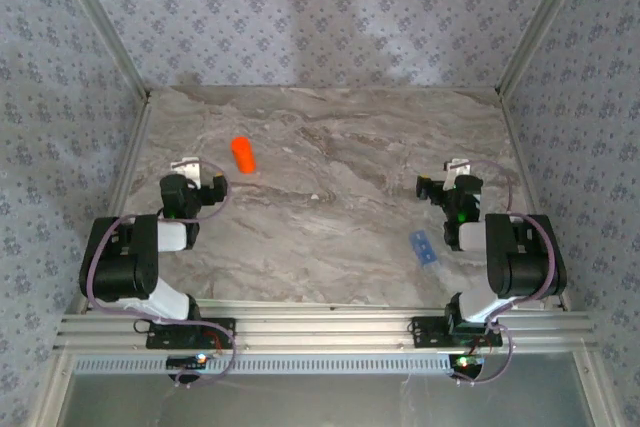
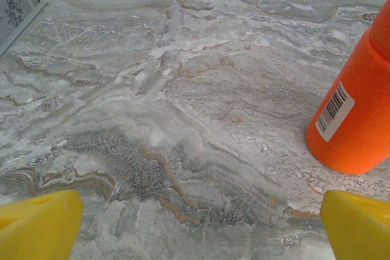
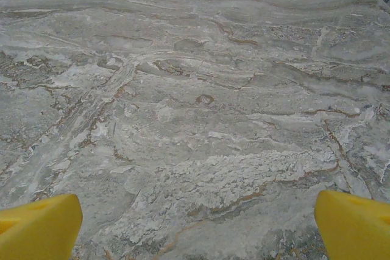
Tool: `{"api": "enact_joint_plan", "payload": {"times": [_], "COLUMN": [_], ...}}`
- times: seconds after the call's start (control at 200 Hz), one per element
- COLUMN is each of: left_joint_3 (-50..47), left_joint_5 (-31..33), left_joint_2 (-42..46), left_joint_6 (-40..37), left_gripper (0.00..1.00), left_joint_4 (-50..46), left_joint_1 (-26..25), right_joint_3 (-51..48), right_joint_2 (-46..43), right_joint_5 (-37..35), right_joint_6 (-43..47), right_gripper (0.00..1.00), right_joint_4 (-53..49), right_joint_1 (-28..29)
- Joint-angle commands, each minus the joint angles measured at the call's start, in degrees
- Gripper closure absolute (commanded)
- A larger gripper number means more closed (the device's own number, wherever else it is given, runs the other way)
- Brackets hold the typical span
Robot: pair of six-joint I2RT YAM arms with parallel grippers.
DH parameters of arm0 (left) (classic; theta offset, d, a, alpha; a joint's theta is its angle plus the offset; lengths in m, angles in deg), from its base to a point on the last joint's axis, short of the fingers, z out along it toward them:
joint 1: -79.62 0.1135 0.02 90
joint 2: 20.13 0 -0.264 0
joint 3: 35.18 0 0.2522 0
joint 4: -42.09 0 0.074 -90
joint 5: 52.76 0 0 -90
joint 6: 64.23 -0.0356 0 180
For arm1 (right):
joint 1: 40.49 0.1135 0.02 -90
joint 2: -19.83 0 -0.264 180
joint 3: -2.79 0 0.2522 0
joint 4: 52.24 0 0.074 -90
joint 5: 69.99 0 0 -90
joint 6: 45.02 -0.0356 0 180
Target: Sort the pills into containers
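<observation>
Both my pincers stand wide open & empty: pill box (image 1: pixel 423 247) lies behind my R pincer (image 1: pixel 447 179), slightly to its left, long axis approx. fore-aft, so R arm is nearer; orange bottle (image 1: pixel 243 154) sits fwd-right of my L pincer (image 1: pixel 198 175).

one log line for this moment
left gripper: open, empty | right gripper: open, empty | orange bottle: ahead of left gripper | pill box: table, beside right arm
</observation>
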Motion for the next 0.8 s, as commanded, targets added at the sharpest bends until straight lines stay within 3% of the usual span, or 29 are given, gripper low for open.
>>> {"api": "enact_joint_plan", "payload": {"times": [0.0, 0.685, 0.795], "left_joint_3": [1.1, 0.9, 0.1], "left_joint_5": [0.4, 2.4, -0.7], "left_joint_2": [-0.3, -0.1, 0.0], "left_joint_6": [0.6, 1.6, 2.6], "left_gripper": [0.0, 0.0, 0.0], "left_joint_4": [0.1, 0.3, 1.8], "left_joint_1": [-0.1, 0.0, 1.6], "right_joint_3": [1.1, 1.1, 1.1], "right_joint_2": [-0.4, -0.4, -0.4], "right_joint_5": [0.1, 1.0, 1.0], "right_joint_6": [1.5, 1.2, 1.2], "right_gripper": [0.0, 0.0, 0.0], "right_joint_4": [0.1, 0.0, 0.0], "right_joint_1": [0.1, -0.3, -0.5]}}
